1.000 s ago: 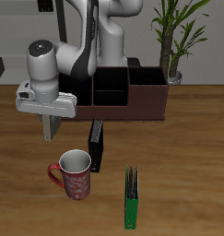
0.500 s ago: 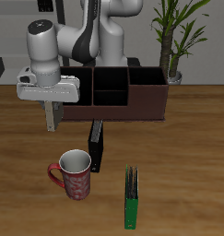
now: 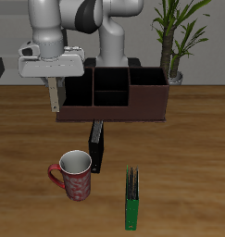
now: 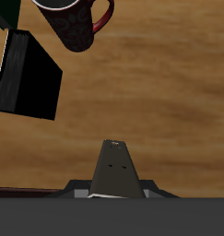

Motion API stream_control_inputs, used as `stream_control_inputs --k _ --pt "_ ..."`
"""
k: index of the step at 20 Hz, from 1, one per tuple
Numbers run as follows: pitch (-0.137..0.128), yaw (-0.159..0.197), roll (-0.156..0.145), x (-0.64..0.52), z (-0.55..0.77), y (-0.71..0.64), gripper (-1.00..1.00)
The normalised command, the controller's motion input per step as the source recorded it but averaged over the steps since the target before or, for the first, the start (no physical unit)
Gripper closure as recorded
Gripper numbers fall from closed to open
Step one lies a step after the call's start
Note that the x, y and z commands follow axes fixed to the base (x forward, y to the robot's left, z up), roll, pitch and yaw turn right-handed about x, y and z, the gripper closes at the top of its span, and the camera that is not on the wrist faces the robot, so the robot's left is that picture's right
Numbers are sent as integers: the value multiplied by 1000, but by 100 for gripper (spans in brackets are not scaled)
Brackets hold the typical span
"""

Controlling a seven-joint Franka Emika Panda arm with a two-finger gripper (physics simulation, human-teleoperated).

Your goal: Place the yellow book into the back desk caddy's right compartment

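- Counting from the exterior view, I had one desk caddy (image 3: 112, 94), one mug (image 3: 72, 176), one black book (image 3: 96, 145), one green book (image 3: 131, 198) and one plant (image 3: 173, 35).
- My gripper (image 3: 54, 104) was clamped on the yellow book (image 3: 55, 95), hanging edge-down above the table (image 3: 188, 148) at the caddy's end, just outside the right compartment (image 3: 77, 93).
- The wrist view alone gave me the book's tapering cover (image 4: 114, 169), with the mug (image 4: 72, 20) and black book (image 4: 28, 74) beyond; only a strip of the caddy showed there.
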Motion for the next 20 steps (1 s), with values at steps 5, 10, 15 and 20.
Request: stream_control_inputs --k 5,10,15,20 --pt "-35 1 -6 -219 337 36 100" --pt "-26 20 -5 -293 219 11 100" --pt "-7 9 -20 -284 112 -60 100" --pt "-13 -7 -15 -205 110 -47 100"
